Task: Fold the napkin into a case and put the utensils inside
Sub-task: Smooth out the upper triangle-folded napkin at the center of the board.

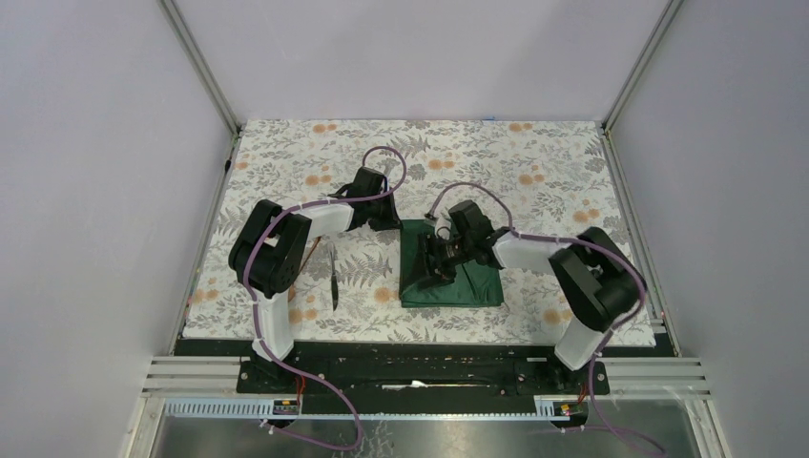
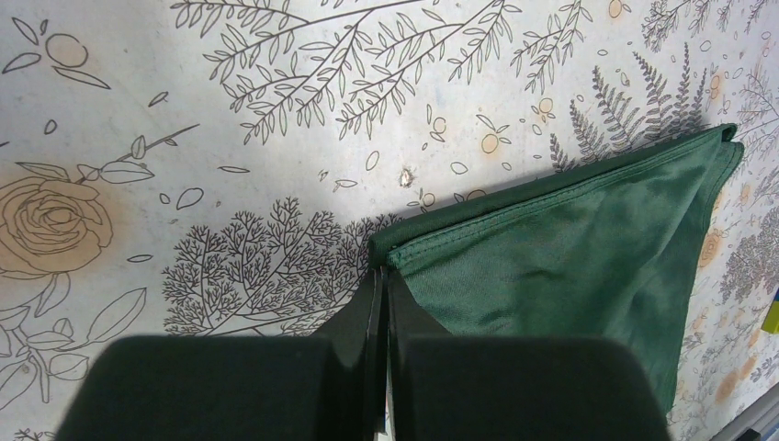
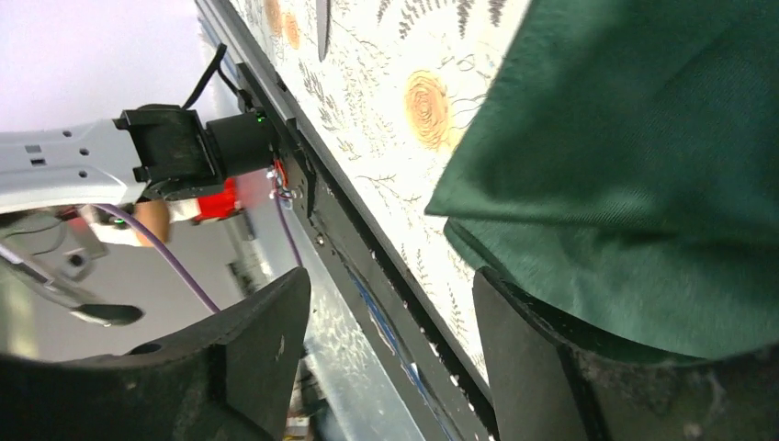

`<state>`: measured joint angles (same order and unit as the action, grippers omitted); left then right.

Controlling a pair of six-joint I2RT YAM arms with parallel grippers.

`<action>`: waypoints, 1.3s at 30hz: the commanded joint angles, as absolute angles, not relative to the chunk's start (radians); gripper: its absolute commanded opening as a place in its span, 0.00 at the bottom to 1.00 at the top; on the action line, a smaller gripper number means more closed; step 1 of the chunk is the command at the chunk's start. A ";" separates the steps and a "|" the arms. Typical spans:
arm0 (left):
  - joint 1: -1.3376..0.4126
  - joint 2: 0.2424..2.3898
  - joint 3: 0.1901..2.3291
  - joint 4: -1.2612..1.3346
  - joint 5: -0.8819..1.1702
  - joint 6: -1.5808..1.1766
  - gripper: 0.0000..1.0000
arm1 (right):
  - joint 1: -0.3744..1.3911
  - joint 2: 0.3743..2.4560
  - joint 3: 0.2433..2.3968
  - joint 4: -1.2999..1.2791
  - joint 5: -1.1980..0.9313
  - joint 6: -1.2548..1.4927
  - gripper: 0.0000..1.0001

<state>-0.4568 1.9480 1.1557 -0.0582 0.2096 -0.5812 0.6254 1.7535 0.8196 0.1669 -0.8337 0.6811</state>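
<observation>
Found the napkin [image 1: 458,281] folded at the middle of the counter [image 1: 534,153]. Saw the left fingers [image 2: 360,322] pressed shut at its corner; could not tell whether cloth was pinched. Saw the right fingers [image 3: 266,326] spread apart, one over the napkin. Made out the knife [image 1: 334,277] beside the left arm [image 1: 277,243]; barely made out the spoon [image 1: 311,256], half hidden under it.

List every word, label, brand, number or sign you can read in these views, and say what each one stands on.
No text can be read in any view.
napkin: plain dark green, no tag or print showing.
tablecloth: flowers and leaves only, no letters.
small boards at the arm bases: any marking is too small to read.
</observation>
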 commanded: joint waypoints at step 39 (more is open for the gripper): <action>-0.143 1.278 1.054 -0.463 0.390 -0.352 0.66 | 1.022 1.920 1.544 -0.907 0.188 0.762 0.54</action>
<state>-0.2020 1.3087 1.1030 -0.4187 0.3672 -0.4290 0.9619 1.7905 1.3838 -0.6788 0.0219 0.7204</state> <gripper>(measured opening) 0.658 0.554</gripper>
